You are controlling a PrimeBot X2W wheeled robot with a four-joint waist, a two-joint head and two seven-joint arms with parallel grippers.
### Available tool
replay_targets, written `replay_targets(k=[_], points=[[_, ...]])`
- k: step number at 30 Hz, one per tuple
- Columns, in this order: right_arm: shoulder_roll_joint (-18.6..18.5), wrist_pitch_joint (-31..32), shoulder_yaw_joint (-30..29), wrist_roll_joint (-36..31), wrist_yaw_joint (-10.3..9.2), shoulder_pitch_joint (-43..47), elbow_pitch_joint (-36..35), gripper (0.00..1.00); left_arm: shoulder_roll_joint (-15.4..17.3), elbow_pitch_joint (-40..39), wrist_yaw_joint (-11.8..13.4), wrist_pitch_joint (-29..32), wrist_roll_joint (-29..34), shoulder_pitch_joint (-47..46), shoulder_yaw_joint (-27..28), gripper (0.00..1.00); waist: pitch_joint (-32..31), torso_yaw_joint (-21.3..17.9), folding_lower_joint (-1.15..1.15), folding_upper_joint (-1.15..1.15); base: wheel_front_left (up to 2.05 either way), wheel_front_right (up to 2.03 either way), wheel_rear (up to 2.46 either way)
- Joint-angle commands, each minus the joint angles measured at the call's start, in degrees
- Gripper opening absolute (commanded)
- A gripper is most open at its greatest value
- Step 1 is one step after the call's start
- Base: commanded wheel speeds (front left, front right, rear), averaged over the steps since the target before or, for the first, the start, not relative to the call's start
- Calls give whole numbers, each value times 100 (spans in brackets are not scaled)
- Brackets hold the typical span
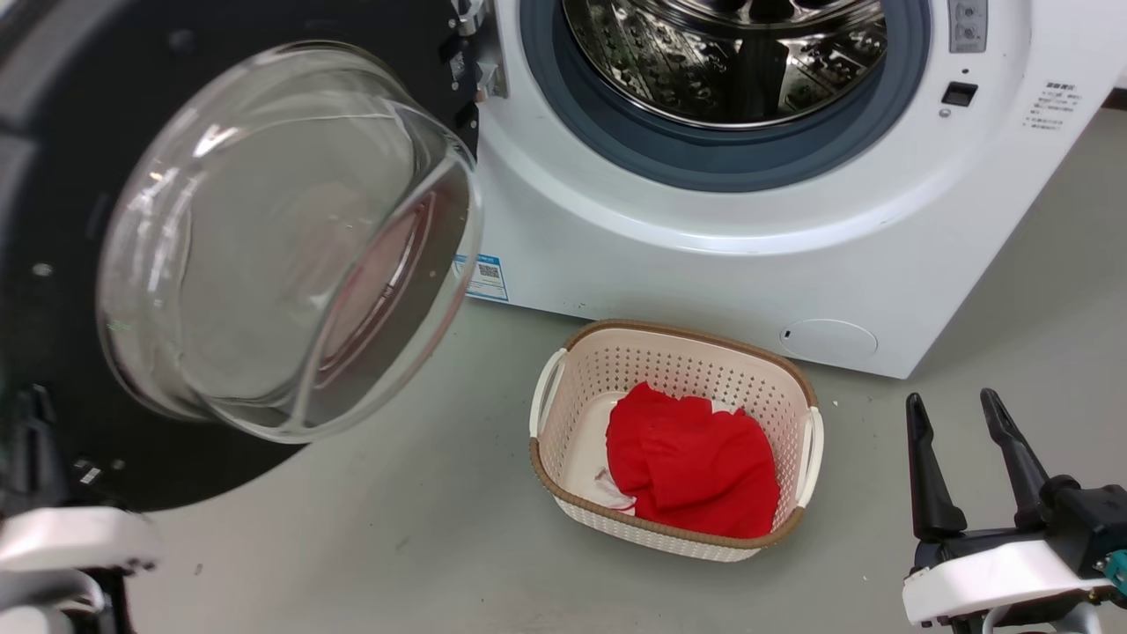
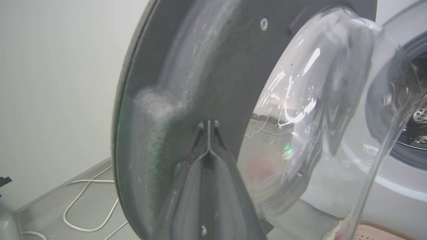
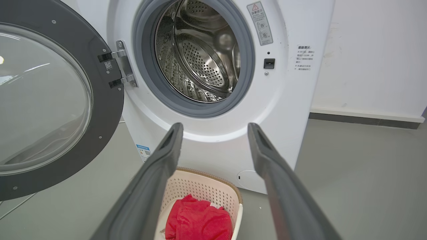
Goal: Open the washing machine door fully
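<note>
L gripper [image 2: 208, 124] closed at door [image 2: 200, 66]; R gripper [image 3: 215, 126] wide; grey floor [image 3: 350, 166], white wall [image 3: 367, 50].

Access to the drum mouth [image 1: 731, 70] of the washing machine [image 1: 669, 264] is unobstructed. The washing machine door [image 1: 62, 132] hangs swung out left on its hinge [image 3: 123, 63], off the opening. Its glass bowl [image 1: 290, 238] bulges rightward, narrowing the passage between door and machine front. 1 basket [image 1: 696, 365] stands on the floor [image 1: 396, 546] just before the machine, below the opening. Open floor lies between door and basket, and right of the basket. Behind the door are a wall [image 2: 50, 83] and 1 white cable [image 2: 93, 181] on the floor.
</note>
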Motion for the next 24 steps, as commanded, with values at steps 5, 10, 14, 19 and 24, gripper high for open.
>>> replay_targets(k=[5, 10, 14, 19, 24], points=[[7, 42, 62, -29, -4, -127, -30, 100, 323, 640, -132, -13, -116, -583, 474, 0, 100, -126, 0, 0, 0, 0, 0], [8, 22, 75, -6, -4, -140, -1, 100, 448, 1176, -307, -12, -113, -859, 811, 0, 131, -177, 0, 0, 0, 0, 0], [8, 4, 64, -74, -4, -146, 4, 100, 396, 1347, -431, -13, 12, -969, 949, 0, 129, -168, 0, 0, 0, 0, 0], [8, 5, 83, -124, -4, -149, 29, 100, 118, 1170, -528, -13, 204, -774, 1104, 0, 54, -200, 0, 0, 0, 0, 0], [8, -27, 89, -89, -4, -151, 61, 100, -374, 600, -628, -13, 391, -286, 1273, 0, -34, -285, 0, 0, 0, 0, 0]])
